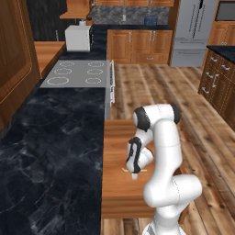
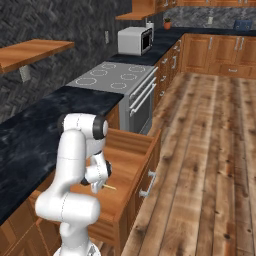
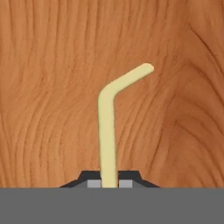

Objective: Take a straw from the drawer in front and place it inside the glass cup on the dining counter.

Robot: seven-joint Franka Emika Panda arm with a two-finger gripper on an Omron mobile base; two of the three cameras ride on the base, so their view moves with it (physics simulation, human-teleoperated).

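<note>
1. Hand view: we see the end effector (image 3: 109, 181) clamped on the straw (image 3: 108, 131), its two dark tips pressed against the stem at the bottom edge.
2. The straw runs up from the tips and bends to the right near its far end, over the wooden bottom of the drawer (image 3: 48, 87).
3. In the left base view, we find the end effector (image 1: 134, 175) low inside the open drawer (image 1: 114, 193), with the straw (image 1: 125, 170) showing as a thin pale line at its tips.
4. In the right base view, the drawer (image 2: 131, 155) stands pulled out below the black marble worktop (image 2: 30, 132).
5. Beyond lie a grey cooktop (image 2: 112, 76) and a white microwave (image 2: 134, 40).
</note>
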